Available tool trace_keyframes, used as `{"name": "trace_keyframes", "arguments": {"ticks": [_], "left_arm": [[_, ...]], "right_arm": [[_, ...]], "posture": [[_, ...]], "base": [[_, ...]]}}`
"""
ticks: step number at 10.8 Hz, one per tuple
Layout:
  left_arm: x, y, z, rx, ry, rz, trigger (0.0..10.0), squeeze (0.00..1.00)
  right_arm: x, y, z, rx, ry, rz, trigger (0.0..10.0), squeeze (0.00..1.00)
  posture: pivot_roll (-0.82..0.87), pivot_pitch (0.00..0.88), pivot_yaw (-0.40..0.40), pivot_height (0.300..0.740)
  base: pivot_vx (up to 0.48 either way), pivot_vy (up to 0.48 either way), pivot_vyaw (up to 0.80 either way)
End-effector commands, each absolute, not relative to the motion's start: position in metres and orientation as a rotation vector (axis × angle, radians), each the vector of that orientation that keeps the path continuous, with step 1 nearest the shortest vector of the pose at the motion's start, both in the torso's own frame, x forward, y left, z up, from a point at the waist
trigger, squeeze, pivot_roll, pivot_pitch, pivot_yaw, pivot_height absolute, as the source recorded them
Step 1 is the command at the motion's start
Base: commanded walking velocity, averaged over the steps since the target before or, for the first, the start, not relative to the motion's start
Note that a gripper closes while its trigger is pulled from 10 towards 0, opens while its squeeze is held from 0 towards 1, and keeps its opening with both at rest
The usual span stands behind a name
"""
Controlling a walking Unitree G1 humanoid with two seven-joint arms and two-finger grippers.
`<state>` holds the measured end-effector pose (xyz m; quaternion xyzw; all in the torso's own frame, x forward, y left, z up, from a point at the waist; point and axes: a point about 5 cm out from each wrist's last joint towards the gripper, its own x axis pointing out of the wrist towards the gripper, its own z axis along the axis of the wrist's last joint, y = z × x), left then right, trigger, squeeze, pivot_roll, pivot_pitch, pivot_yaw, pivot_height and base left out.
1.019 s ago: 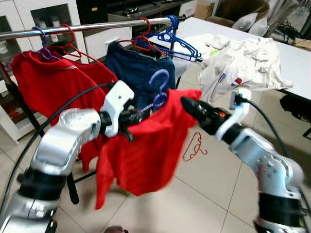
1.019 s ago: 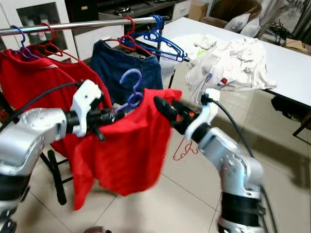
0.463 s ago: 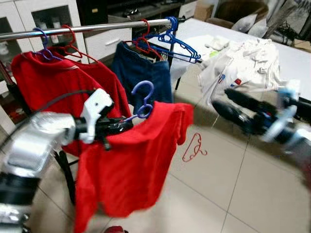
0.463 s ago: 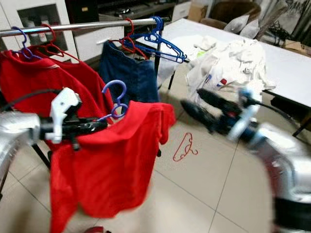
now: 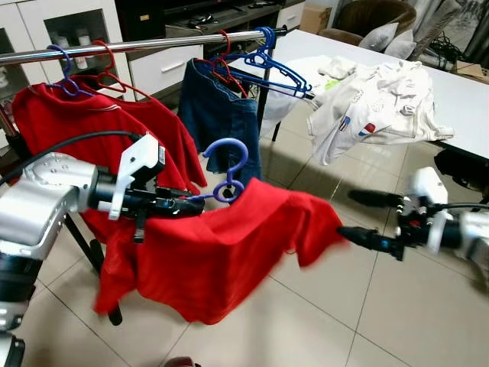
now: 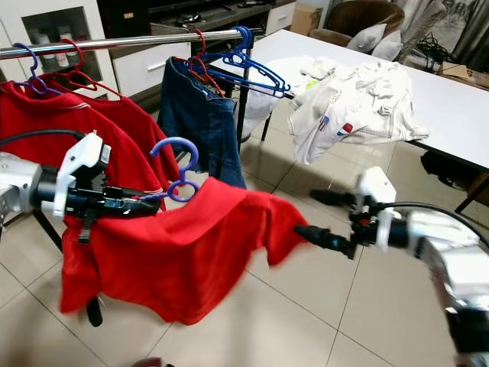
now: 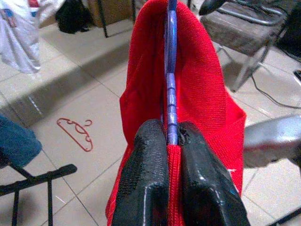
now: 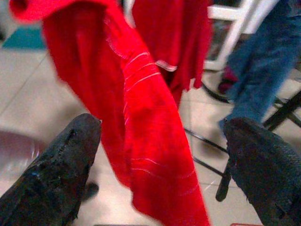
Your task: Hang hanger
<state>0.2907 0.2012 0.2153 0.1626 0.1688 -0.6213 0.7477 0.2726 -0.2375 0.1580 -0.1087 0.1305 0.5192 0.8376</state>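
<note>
Spanning the top of the head views is the clothes rail (image 5: 153, 42), with two red shirts (image 5: 69, 138) on hangers at its left end and blue jeans (image 5: 221, 115) plus a bunch of bare blue and red hangers (image 5: 263, 61) toward its right end. White table (image 5: 458, 92) sits to the right, with a heap of white clothes (image 5: 378, 99) draped over its near edge. Tiled floor (image 5: 321, 306) below, and a small red hanger (image 7: 75, 133) lies flat on it, seen from the left wrist camera. Red shirt (image 5: 221, 256) being handled hangs in front of the rail, well below it and not touching it, draped on a purple hanger (image 5: 229, 168) whose hook points up and is free of the rail. Left gripper (image 5: 179, 205) is at the shirt's left shoulder, fingers (image 7: 146, 188) pressed together on the hanger arm with red cloth caught between them. Right gripper (image 5: 367, 218) is out to the right of the shirt, near its right sleeve end but apart from it, fingers (image 8: 56, 174) spread wide with nothing held; the shirt hangs in front of that gap in the right wrist camera.
</note>
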Motion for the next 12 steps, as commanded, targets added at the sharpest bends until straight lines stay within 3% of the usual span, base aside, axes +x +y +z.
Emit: {"name": "trace_keyframes", "arguments": {"ticks": [1, 2, 3, 4, 12], "left_arm": [[0.292, 0.199, 0.223, 0.387, 0.347, -1.386, 0.0, 0.00], [0.293, 0.199, 0.223, 0.386, 0.347, -1.391, 0.0, 0.00], [0.292, 0.199, 0.224, 0.380, 0.346, -1.417, 0.0, 0.00], [0.291, 0.199, 0.225, 0.379, 0.353, -1.434, 0.0, 0.00], [0.295, 0.204, 0.224, 0.388, 0.357, -1.444, 0.0, 0.00]], "right_arm": [[0.270, -0.238, 0.155, -0.281, 0.311, 1.135, 10.0, 0.00], [0.268, -0.236, 0.148, -0.319, 0.341, 1.148, 10.0, 0.00], [0.273, -0.234, 0.143, -0.329, 0.334, 1.136, 6.9, 0.00], [0.279, -0.231, 0.145, -0.311, 0.305, 1.118, 0.0, 0.00], [0.271, -0.224, 0.142, -0.235, 0.364, 1.299, 0.0, 0.00]], "posture": [[0.07, 0.000, -0.077, 0.740], [0.07, 0.000, -0.079, 0.740], [0.07, 0.000, -0.079, 0.740], [0.07, 0.000, -0.079, 0.740], [0.08, 0.000, -0.072, 0.740]], "base": [[0.000, 0.000, 0.00], [0.000, 0.000, 0.00], [0.000, 0.000, 0.00], [0.000, 0.000, 0.00], [0.000, 0.000, 0.00]]}}
